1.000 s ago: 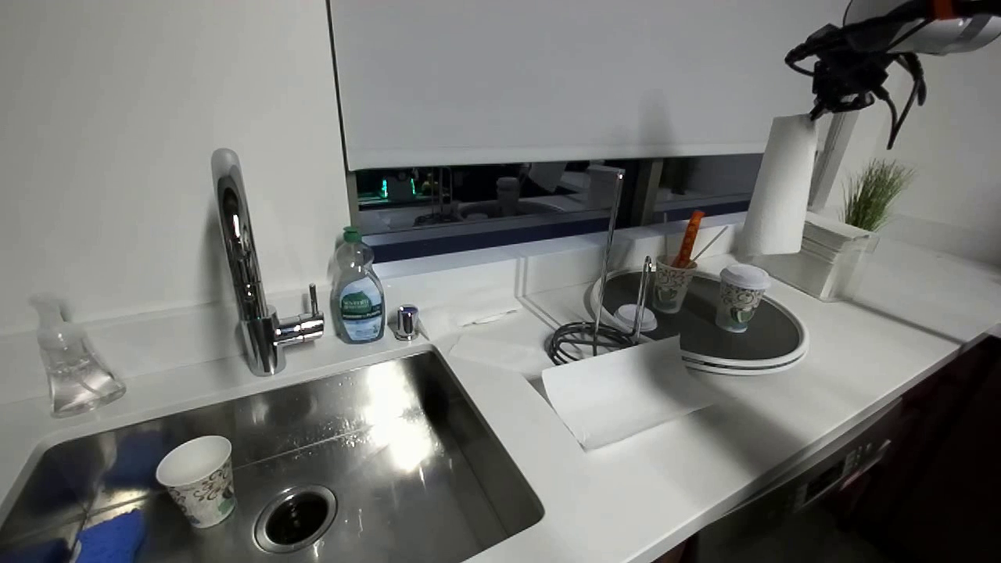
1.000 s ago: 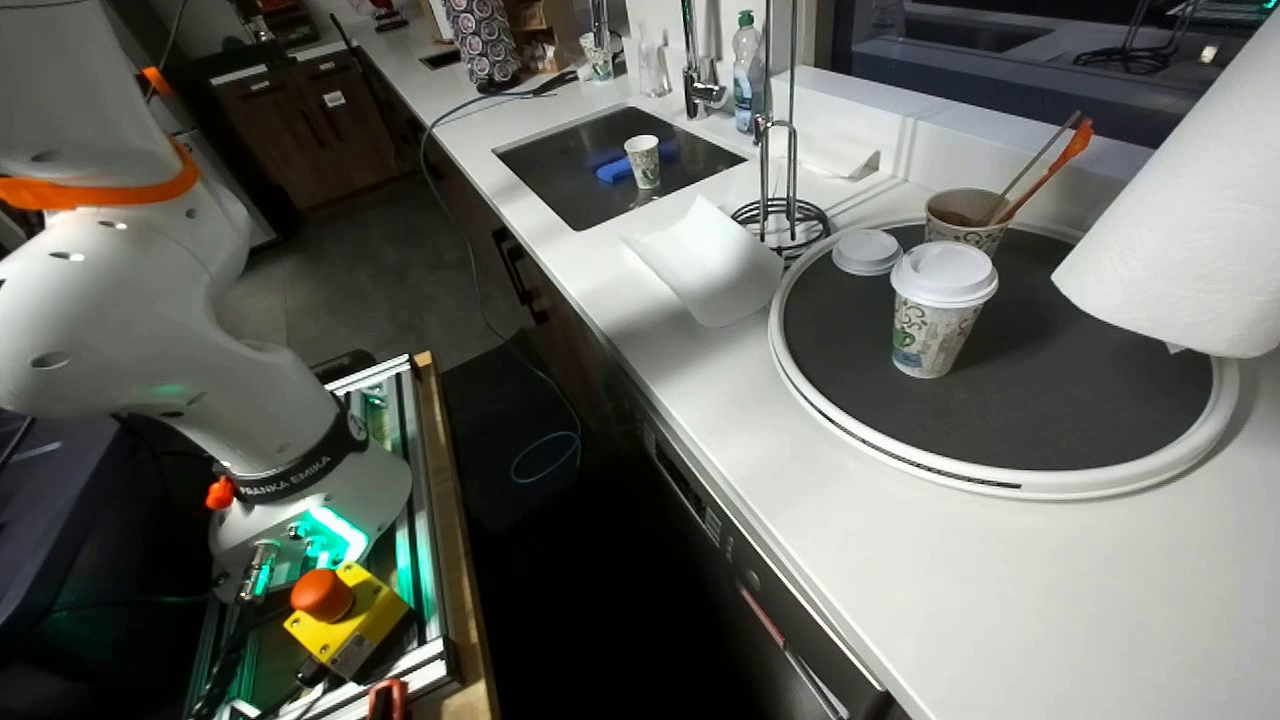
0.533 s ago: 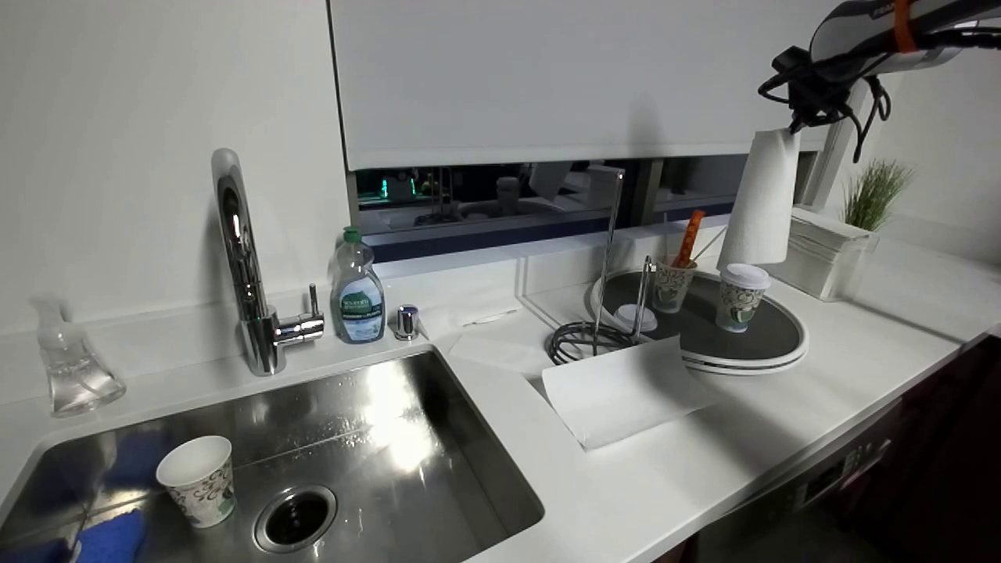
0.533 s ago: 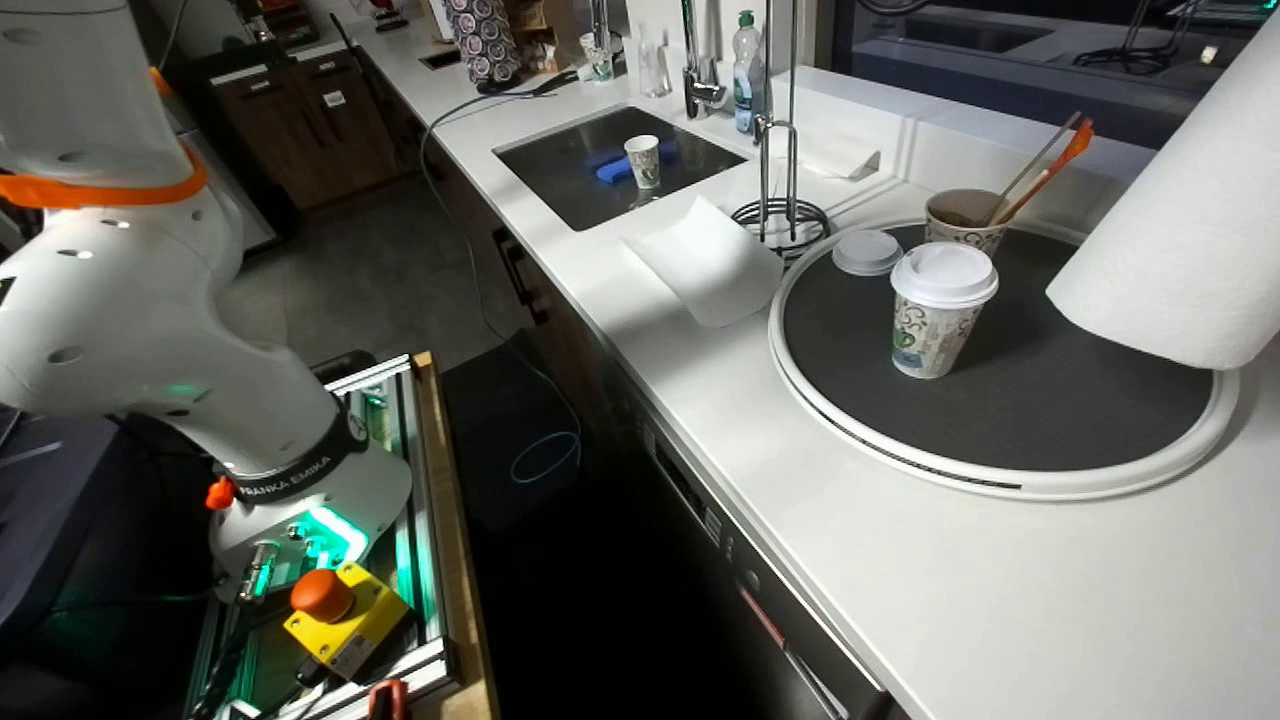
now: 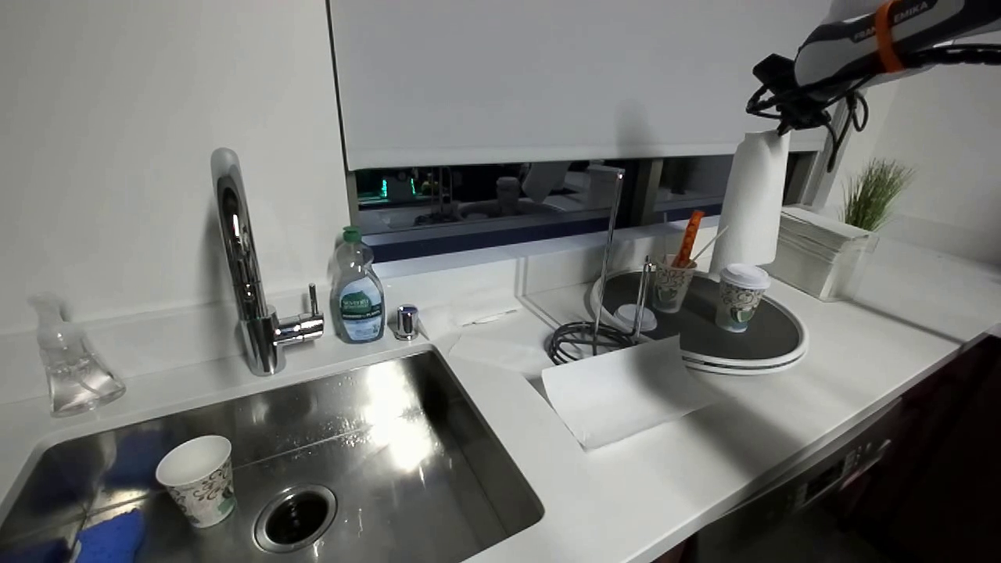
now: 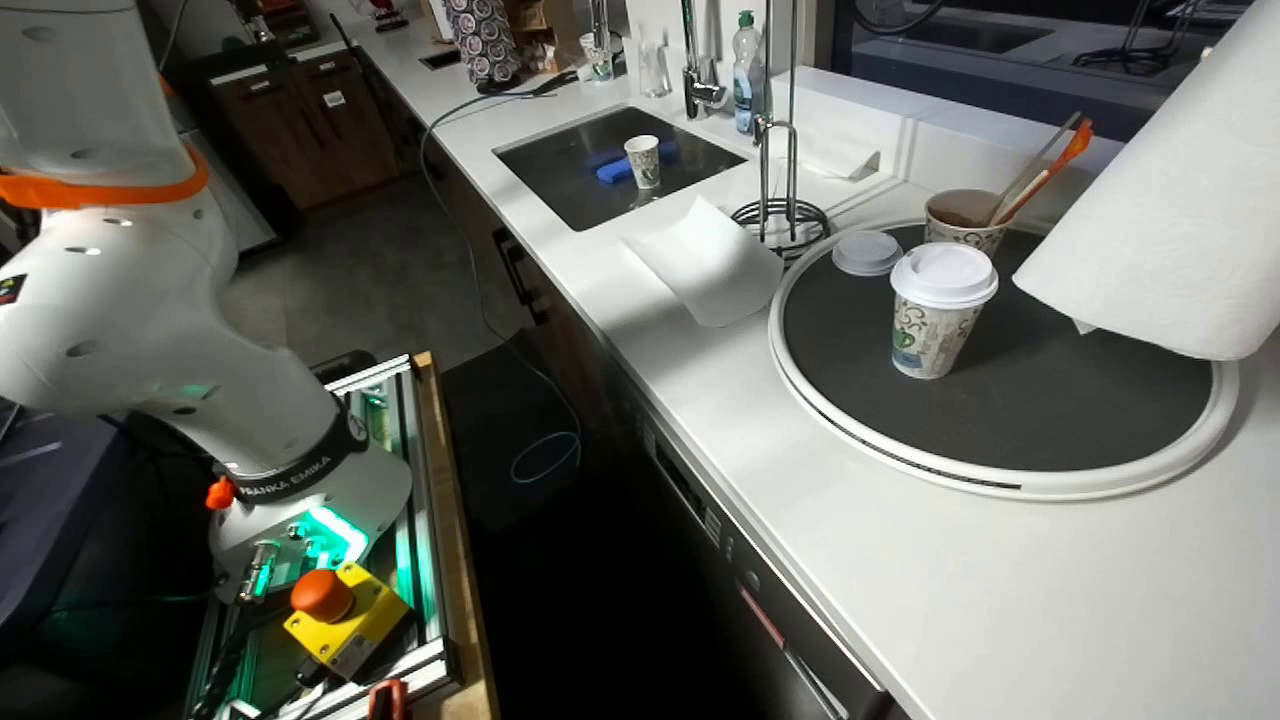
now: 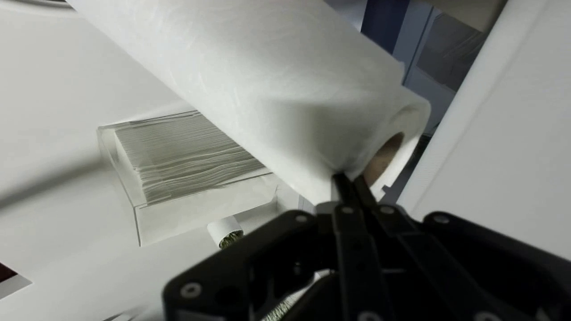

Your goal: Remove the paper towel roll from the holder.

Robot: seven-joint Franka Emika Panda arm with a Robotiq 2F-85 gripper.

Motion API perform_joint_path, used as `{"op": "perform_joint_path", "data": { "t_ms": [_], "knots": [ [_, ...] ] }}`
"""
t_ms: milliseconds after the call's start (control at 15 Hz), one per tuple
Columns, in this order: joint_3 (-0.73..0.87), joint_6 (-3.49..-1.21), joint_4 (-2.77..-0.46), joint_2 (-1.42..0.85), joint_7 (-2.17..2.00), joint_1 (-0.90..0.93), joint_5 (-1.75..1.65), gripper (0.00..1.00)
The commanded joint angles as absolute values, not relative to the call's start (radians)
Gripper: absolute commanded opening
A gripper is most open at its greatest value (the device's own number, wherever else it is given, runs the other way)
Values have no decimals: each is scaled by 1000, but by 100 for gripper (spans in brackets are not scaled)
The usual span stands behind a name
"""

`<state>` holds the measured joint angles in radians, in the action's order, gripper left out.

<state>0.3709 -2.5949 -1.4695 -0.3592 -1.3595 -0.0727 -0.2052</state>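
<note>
The paper towel roll is a tall white cylinder, tilted, over the back right part of the round tray in an exterior view. In an exterior view its lower part leans over the tray; I cannot tell if it touches. In the wrist view the roll shows its brown core opening. My gripper is shut on the roll's wall at its top end, one finger at the core and one outside; it also shows in an exterior view. The holder stands bare, apart from the roll; it also shows in an exterior view.
The round dark tray bears a lidded paper cup, a cup with an orange stick and a loose lid. Napkins stand behind. A paper sheet lies before the holder. The sink is beyond.
My gripper and the roll have moved left and down in an exterior view, from near the napkins to over the tray. The roll is more upright. The holder has not moved.
</note>
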Motion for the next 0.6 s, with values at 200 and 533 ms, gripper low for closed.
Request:
{"op": "perform_joint_path", "data": {
  "t_ms": [200,533],
  "knots": [
    [481,-2625,-1531,-367,-1675,89,-457,1],
    [513,-2615,-1598,-361,-1783,157,-559,1]
  ]
}}
